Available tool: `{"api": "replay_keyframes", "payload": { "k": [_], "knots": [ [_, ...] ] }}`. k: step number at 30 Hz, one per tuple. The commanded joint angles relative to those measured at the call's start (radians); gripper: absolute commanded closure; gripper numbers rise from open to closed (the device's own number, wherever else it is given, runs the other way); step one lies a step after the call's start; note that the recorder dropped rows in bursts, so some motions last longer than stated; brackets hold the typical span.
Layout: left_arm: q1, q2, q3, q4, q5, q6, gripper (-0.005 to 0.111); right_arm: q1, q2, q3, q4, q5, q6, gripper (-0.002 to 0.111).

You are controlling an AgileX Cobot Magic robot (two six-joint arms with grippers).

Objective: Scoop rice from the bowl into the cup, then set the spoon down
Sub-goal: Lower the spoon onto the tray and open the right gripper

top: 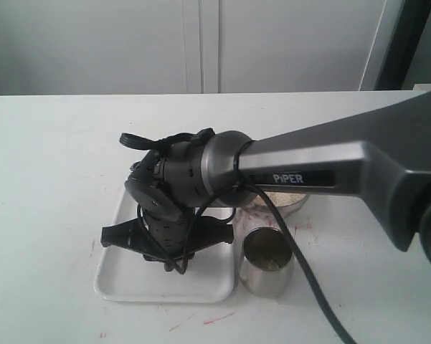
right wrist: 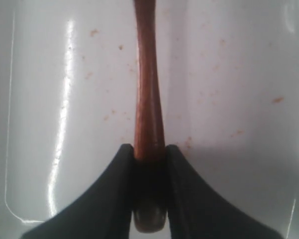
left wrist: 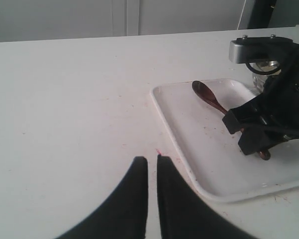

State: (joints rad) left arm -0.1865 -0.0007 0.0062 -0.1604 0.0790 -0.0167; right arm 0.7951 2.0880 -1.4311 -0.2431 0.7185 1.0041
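Observation:
The dark reddish-brown wooden spoon [left wrist: 205, 92] lies in the white tray [left wrist: 189, 149], and its thin handle [right wrist: 148, 99] runs between the fingers of my right gripper [right wrist: 149, 149], which is shut on it near the handle's end. In the exterior view the right gripper [top: 166, 254] points down into the tray [top: 129, 287]. The steel bowl [top: 301, 206] holds rice [top: 283, 198] and is mostly hidden behind the right arm. In front of the bowl stands the steel cup [top: 267, 264], right of the tray. My left gripper [left wrist: 152, 159] is slightly open and empty above bare table beside the tray.
The long grey right arm [top: 344, 168] crosses from the right over the bowl. A black cable [top: 301, 265] hangs past the cup. Red marks dot the white table [top: 50, 179] near the tray. A wall stands behind the table.

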Motion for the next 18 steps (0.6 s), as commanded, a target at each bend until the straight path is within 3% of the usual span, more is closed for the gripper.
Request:
{"api": "replay_keyframes", "payload": {
  "k": [1, 4, 12, 18],
  "knots": [
    [-0.001, 0.001, -0.006, -0.010, -0.003, -0.002, 0.092, -0.011, -0.002, -0.004, -0.003, -0.008, -0.009, 0.084],
    [-0.001, 0.001, -0.006, -0.010, -0.003, -0.002, 0.092, -0.011, -0.002, -0.004, -0.001, -0.003, -0.009, 0.077],
    [-0.001, 0.001, -0.006, -0.010, -0.003, -0.002, 0.092, -0.005, -0.058, -0.004, 0.003, 0.016, -0.016, 0.077],
    [-0.001, 0.001, -0.006, -0.010, -0.003, -0.002, 0.092, 0.000, -0.203, -0.004, -0.027, 0.141, -0.199, 0.077]
  ]
}}
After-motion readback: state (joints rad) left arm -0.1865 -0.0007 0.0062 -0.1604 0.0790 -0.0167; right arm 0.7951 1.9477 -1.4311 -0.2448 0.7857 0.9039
